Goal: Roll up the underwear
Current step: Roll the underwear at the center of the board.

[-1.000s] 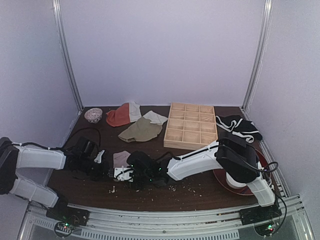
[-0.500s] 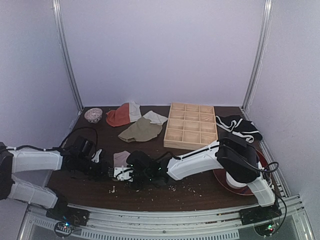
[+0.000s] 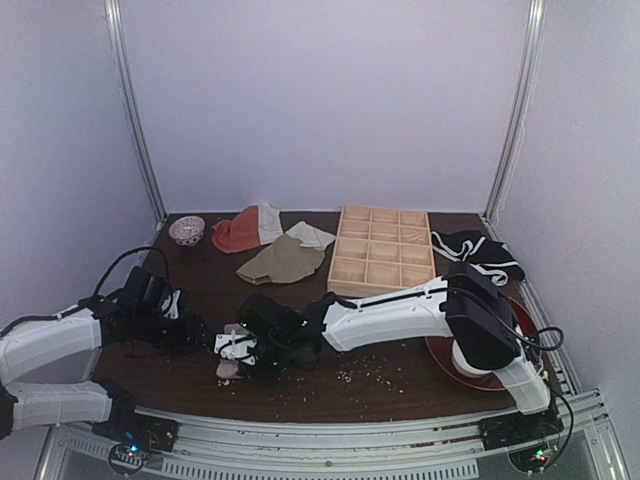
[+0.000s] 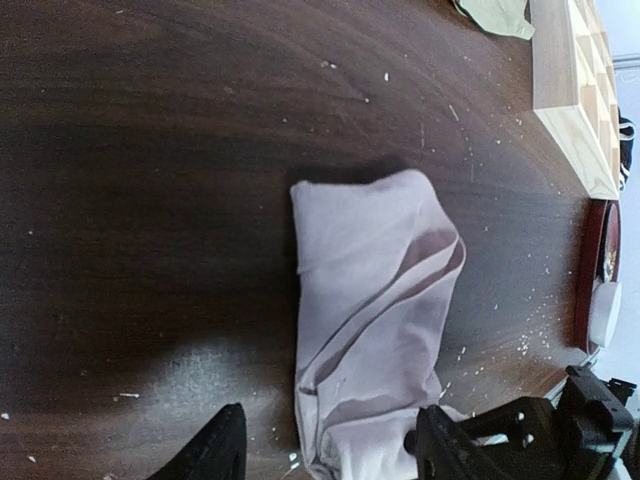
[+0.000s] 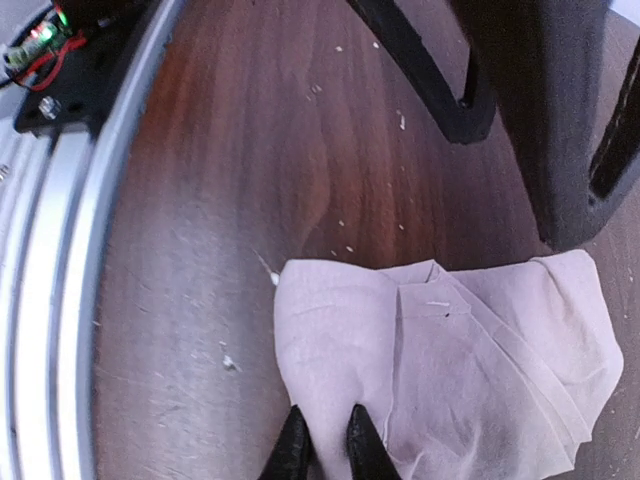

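Observation:
The underwear (image 4: 372,300) is a mauve-pink cloth folded into a narrow bundle on the dark table, near the front edge (image 3: 230,366). My left gripper (image 4: 330,455) stands open, its dark fingers (image 4: 215,450) on either side of the bundle's near end, apart from the cloth. In the top view the left gripper (image 3: 185,325) sits just left of the cloth. My right gripper (image 5: 327,445) is shut on a fold at the underwear's (image 5: 450,360) edge. The right arm reaches far left across the table, its gripper (image 3: 236,349) over the cloth.
A wooden compartment tray (image 3: 380,250) stands at the back middle, with an olive-green cloth (image 3: 282,260) and an orange-red and white cloth (image 3: 245,230) to its left. A small bowl (image 3: 187,230) sits back left. A black-and-white cloth (image 3: 475,255) and a red plate (image 3: 445,360) are at the right. Crumbs litter the front.
My left gripper has opened, let go of the cloth and drawn back to the left. The right gripper has tightened on the underwear and shifted left with it.

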Controlling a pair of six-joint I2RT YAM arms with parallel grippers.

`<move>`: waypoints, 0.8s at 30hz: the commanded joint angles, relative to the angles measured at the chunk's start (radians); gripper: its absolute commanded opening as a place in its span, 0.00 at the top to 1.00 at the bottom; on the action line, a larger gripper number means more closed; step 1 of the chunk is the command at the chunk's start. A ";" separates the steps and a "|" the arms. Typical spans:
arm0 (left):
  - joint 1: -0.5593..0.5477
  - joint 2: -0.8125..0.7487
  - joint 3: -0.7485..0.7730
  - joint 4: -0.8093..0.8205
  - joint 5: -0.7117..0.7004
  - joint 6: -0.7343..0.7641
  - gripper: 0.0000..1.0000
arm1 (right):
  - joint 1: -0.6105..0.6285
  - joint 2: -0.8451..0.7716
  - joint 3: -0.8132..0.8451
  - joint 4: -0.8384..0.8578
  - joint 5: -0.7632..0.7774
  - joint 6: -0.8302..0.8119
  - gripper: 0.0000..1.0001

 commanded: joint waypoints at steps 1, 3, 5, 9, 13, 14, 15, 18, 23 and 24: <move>0.011 -0.054 -0.019 -0.037 -0.013 -0.018 0.41 | -0.010 0.053 0.118 -0.166 -0.175 0.132 1.00; 0.011 -0.073 -0.025 -0.048 -0.014 -0.021 0.42 | -0.024 0.094 0.188 -0.218 -0.224 0.181 1.00; 0.011 -0.092 -0.034 -0.054 -0.012 -0.029 0.42 | -0.031 0.136 0.256 -0.276 -0.253 0.199 1.00; 0.012 -0.132 -0.048 -0.078 -0.020 -0.044 0.42 | -0.039 0.166 0.273 -0.278 -0.294 0.222 1.00; 0.013 -0.184 -0.050 -0.122 -0.044 -0.059 0.42 | -0.041 0.176 0.251 -0.264 -0.309 0.241 1.00; 0.014 -0.195 -0.050 -0.129 -0.044 -0.062 0.42 | -0.041 0.174 0.241 -0.257 -0.313 0.246 1.00; 0.014 -0.203 -0.050 -0.138 -0.045 -0.065 0.42 | -0.040 0.173 0.231 -0.249 -0.315 0.253 1.00; 0.013 -0.220 -0.055 -0.152 -0.044 -0.074 0.42 | -0.041 0.174 0.221 -0.240 -0.331 0.270 1.00; 0.014 -0.240 -0.066 -0.154 -0.032 -0.093 0.42 | -0.051 0.205 0.235 -0.234 -0.423 0.334 1.00; 0.013 -0.245 -0.066 -0.159 -0.033 -0.096 0.42 | -0.058 0.214 0.238 -0.228 -0.446 0.358 1.00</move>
